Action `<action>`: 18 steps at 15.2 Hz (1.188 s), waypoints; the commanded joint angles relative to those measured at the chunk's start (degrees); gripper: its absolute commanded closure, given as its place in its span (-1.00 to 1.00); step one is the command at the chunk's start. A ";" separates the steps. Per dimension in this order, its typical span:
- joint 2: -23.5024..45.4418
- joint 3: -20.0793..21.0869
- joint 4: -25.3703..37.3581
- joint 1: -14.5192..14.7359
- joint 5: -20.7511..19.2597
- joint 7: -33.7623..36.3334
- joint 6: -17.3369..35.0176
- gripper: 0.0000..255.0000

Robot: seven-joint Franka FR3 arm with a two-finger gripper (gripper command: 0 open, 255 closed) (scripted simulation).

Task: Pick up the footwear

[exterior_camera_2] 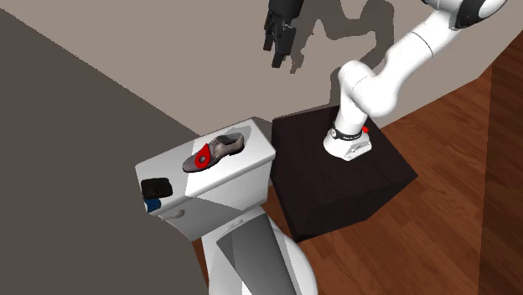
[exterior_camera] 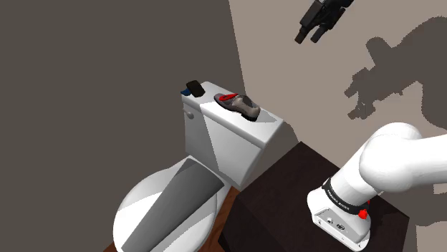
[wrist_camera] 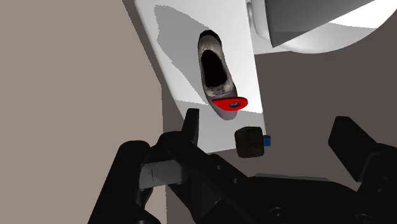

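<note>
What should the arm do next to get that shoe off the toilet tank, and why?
Probably lower the open end effector toward the shoe: it hangs high above the tank lid where the shoe lies, holding nothing.

place: home bathroom | fixture: white toilet [exterior_camera: 154,207] with a tank [exterior_camera: 215,147] behind the bowl | floor: brown wood boards [exterior_camera_2: 453,109] | walls: plain grey wall [exterior_camera: 86,71] and beige wall [exterior_camera: 301,79], both close around the toilet
</note>
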 commanded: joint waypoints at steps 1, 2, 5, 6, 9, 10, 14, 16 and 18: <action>0.00 0.00 0.00 0.00 0.00 0.00 0.00 -1.00; 1.20 -0.03 -0.75 0.11 -0.26 -0.40 1.49 -1.00; 5.16 -0.13 -2.64 0.40 -1.06 -1.56 5.95 -1.00; 6.59 -0.16 -3.15 0.49 -1.32 -1.93 7.44 -1.00; 11.20 -0.25 -4.31 0.71 -2.13 -2.99 11.85 -1.00; 12.85 -0.28 -4.57 0.77 -2.40 -3.32 13.30 -1.00; 19.88 -0.38 -4.98 0.97 -3.53 -4.52 18.95 -1.00; 23.64 -0.42 -4.80 1.03 -4.12 -5.05 21.65 -1.00; 27.54 -0.44 -4.37 1.07 -4.75 -5.52 24.23 -1.00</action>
